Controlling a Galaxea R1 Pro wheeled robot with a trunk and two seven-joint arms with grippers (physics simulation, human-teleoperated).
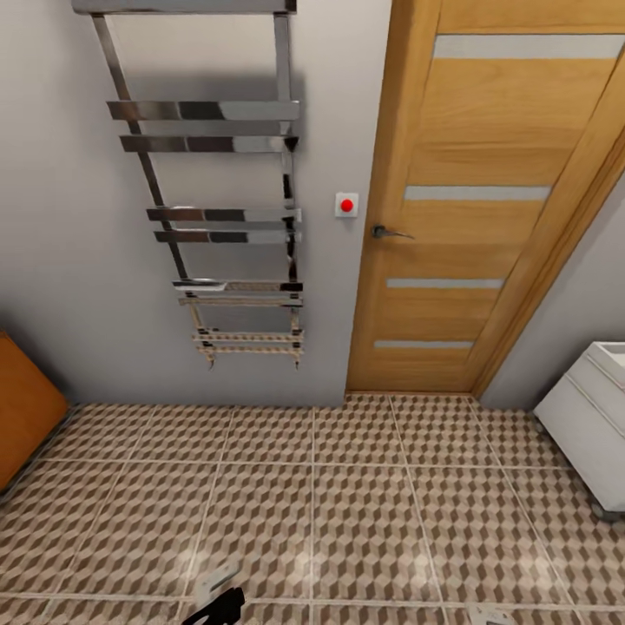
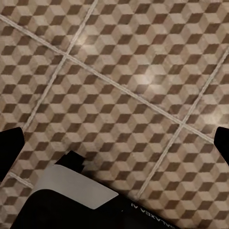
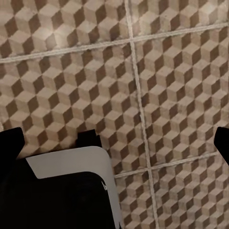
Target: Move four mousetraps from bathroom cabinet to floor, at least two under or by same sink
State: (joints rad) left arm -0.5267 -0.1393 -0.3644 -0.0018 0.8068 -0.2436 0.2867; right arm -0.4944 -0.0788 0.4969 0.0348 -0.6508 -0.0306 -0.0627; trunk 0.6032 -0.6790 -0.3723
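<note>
Head view: orange-brown wooden cabinet [image 1: 26, 408] at left edge, on brown-and-beige cube-pattern tiled bathroom floor [image 1: 365, 512]; chrome towel rail [image 1: 217, 208] and oak door [image 1: 486, 200] ahead. Both wrist views: jaws spread wide, empty, over tiles.

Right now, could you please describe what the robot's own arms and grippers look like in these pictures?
Little of them shows. In each wrist view, black fingers sit at both side edges above the brown-and-beige cube-patterned floor tiles, with a black robot body part carrying a light grey rounded panel below. The left one bears small white lettering. The head view catches a black-and-grey arm piece.
</note>
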